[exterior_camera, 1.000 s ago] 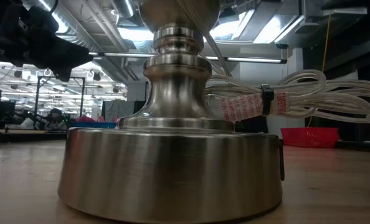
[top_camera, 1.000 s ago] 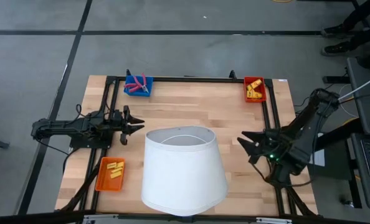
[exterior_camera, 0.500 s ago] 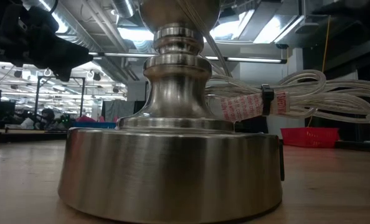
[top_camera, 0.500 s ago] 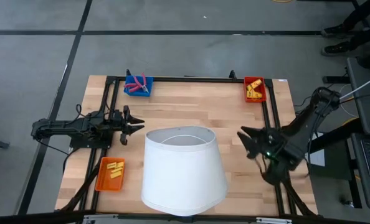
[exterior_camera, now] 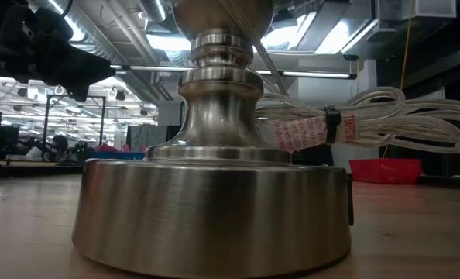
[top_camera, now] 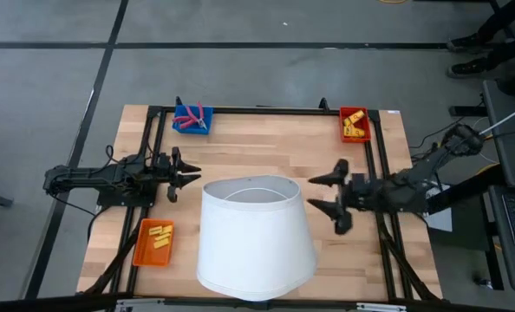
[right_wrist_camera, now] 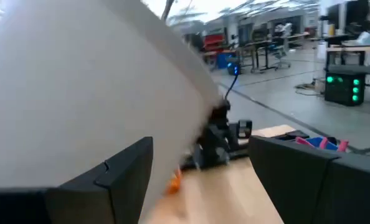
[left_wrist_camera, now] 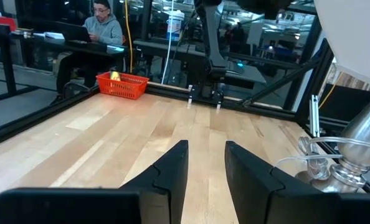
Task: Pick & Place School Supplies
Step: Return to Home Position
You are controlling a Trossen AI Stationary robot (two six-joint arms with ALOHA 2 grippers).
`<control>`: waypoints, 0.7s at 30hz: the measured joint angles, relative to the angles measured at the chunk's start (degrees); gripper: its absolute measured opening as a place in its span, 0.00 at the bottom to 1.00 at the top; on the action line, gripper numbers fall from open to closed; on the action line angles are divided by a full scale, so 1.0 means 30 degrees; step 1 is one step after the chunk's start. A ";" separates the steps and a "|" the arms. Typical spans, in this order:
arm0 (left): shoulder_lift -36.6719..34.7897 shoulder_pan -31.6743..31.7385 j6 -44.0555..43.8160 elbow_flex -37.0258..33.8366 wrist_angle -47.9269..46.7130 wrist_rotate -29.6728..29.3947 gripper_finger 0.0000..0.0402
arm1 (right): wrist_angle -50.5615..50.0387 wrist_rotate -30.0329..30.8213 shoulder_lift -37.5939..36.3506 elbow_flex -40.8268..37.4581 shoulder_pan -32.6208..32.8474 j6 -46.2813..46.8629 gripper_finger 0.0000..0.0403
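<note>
Yellow pieces lie in the red tray [top_camera: 355, 124] at the far right corner and in the orange tray [top_camera: 153, 243] at the near left. The pink-handled scissor-like tool [top_camera: 191, 118] lies in the blue tray at the far left. My left gripper [top_camera: 191, 173] hovers open at the table's left side, left of the lampshade, with a narrow gap between its fingers [left_wrist_camera: 207, 163]. My right gripper [top_camera: 316, 194] is wide open just right of the white lampshade [top_camera: 256, 236], pointing at it. In the right wrist view the shade [right_wrist_camera: 79, 81] fills the left part.
The big white lampshade covers the table's middle and near side. Its metal lamp base [exterior_camera: 214, 201] and bundled clear cord [exterior_camera: 362, 124] fill the low view. A black frame [top_camera: 266, 110] edges the table. A seated person [left_wrist_camera: 101, 25] shows in the room beyond.
My right arm has stretched out toward the table's left. Its gripper has travelled from near the right frame rail up to the lampshade's right side, still open. The left arm and all trays have kept still.
</note>
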 joint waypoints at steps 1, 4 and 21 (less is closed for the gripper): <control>0.0000 0.0000 0.0000 -0.0001 -0.0007 0.0000 0.25 | 0.0001 -0.1083 0.0000 -0.0352 -0.0634 -0.0306 0.66; 0.0000 0.0000 0.0000 0.0000 -0.0006 0.0007 0.26 | -0.0025 -0.4055 -0.0180 -0.1847 -0.2639 -0.0462 0.66; 0.0000 0.0000 0.0000 0.0006 -0.0007 0.0022 0.26 | -0.0437 -0.9782 -0.9579 -1.1115 -0.7398 -0.2052 0.66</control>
